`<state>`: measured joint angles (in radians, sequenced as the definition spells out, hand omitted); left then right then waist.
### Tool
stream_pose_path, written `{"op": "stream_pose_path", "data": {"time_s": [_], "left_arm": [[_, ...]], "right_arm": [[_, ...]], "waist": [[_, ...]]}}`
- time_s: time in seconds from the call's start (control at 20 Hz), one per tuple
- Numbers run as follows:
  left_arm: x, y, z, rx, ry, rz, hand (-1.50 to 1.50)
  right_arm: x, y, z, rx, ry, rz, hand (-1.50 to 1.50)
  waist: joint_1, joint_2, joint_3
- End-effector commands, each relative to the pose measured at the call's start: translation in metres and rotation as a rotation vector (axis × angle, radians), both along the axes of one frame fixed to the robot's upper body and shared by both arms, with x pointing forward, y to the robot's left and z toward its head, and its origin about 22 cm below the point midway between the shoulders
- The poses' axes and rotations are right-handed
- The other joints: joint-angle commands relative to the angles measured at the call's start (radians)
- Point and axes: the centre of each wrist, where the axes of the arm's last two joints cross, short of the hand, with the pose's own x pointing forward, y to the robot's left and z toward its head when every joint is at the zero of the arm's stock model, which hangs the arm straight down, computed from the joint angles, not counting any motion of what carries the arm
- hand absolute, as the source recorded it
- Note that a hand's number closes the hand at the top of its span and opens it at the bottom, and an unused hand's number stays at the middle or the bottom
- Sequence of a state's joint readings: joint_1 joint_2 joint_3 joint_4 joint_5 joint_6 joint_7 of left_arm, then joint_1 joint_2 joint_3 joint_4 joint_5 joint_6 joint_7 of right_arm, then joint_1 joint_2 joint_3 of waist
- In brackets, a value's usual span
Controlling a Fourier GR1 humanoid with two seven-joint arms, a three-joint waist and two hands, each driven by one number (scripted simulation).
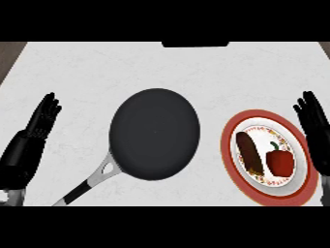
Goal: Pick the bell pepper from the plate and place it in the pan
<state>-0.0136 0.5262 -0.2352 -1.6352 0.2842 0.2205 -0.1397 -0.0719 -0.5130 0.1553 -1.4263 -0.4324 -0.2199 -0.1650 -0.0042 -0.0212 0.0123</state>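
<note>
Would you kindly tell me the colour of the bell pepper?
The bell pepper is red with a green stem; head view.

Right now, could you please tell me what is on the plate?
The plate holds a red pepper and, left of it, a long dark brown item. The plate's surface beneath them is covered.

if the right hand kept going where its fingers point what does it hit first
Nothing, as far as the view shows: the right hand points away from the robot over bare counter. The plate with the pepper lies to its left, off that line.
</note>
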Motion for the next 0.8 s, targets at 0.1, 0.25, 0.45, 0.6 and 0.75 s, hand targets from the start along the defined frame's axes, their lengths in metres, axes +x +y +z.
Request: {"op": "stream_pose_path", "data": {"time_s": [0.1, 0.25, 0.45, 0.6, 0.75], "left_arm": [[0.008, 0.038, -0.008, 0.089, 0.160, 0.212, 0.00], [-0.004, 0.073, -0.028, 0.177, 0.342, 0.379, 0.00], [-0.014, 0.073, -0.042, 0.127, 0.400, 0.420, 0.00], [0.010, 0.076, -0.032, 0.122, 0.450, 0.426, 0.00], [0.008, 0.068, -0.036, 0.139, 0.433, 0.390, 0.00]], "right_arm": [[0.025, 0.008, 0.056, 0.023, -0.147, 0.237, -1.50], [0.032, 0.031, 0.084, 0.034, -0.257, 0.443, -1.50], [0.006, -0.051, 0.040, -0.246, -0.172, -0.313, 1.50], [-0.012, -0.020, 0.007, 0.036, -0.329, -0.280, 1.50], [-0.065, -0.043, -0.001, -0.079, -0.369, -0.162, -1.50]], "waist": [[0.002, 0.023, -0.012], [0.012, 0.025, -0.011], [-0.070, 0.025, -0.014], [-0.049, 0.023, -0.010], [-0.019, 0.019, -0.012]]}}
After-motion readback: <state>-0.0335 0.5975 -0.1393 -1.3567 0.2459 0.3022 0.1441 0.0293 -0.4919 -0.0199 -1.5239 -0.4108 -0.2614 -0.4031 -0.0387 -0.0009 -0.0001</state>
